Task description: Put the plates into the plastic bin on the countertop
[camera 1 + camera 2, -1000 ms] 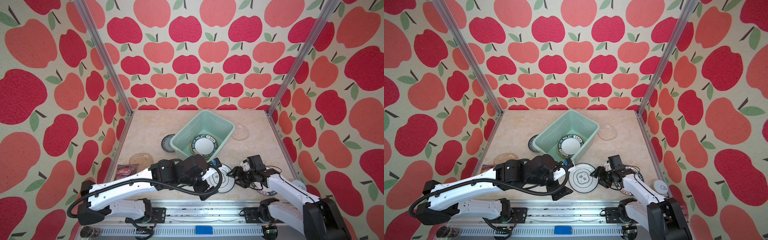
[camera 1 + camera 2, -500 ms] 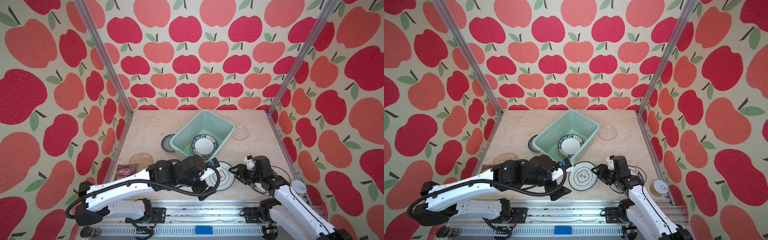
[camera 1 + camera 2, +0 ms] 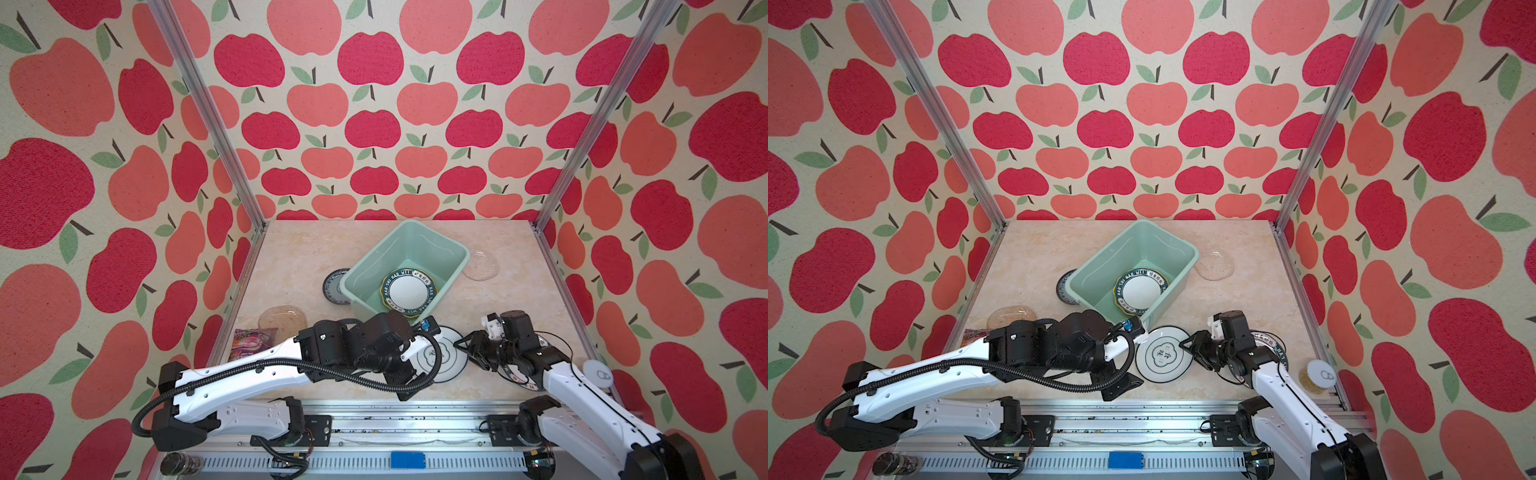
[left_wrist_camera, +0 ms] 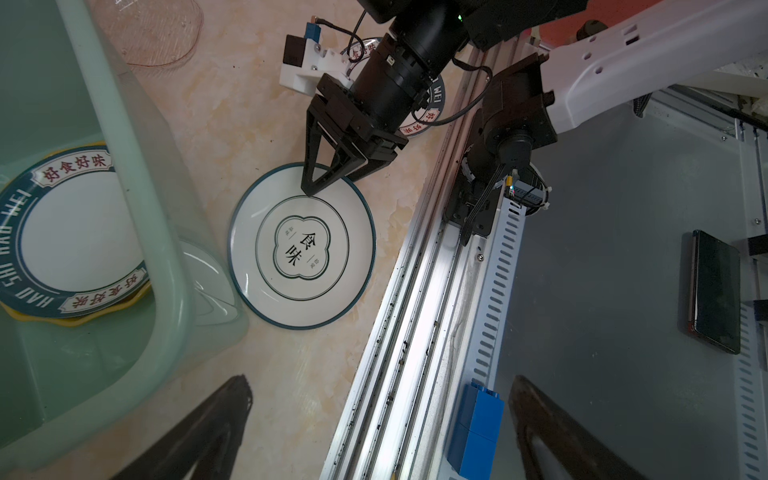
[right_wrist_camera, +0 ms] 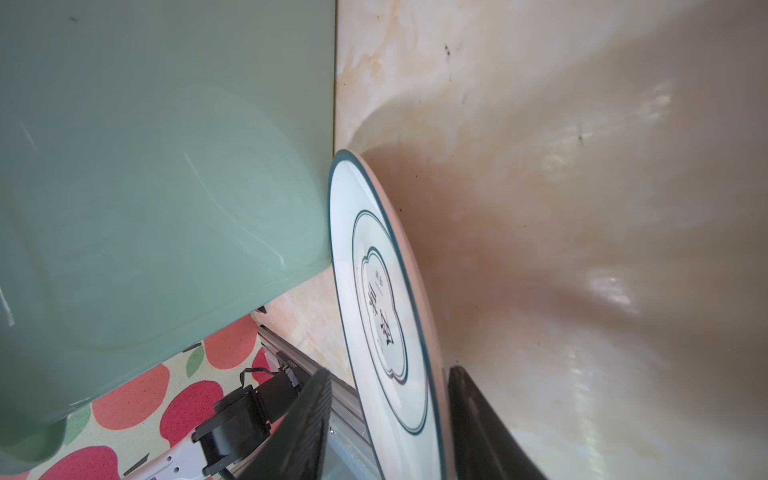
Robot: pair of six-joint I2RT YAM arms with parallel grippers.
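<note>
Right fingers narrowed astride emblem plate rim | left fingers spread | lettered plate half-hidden

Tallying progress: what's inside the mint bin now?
One white plate with a dark lettered rim lies on the floor of the bin, resting on a yellow plate of which only an edge shows. Whether anything else lies beneath them cannot be seen.

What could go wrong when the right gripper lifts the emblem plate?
The right gripper has its jaws astride only the thin rim of the emblem plate, so it could slip or tip. The plate lies close beside the plastic bin, so lifting may knock the bin.
</note>
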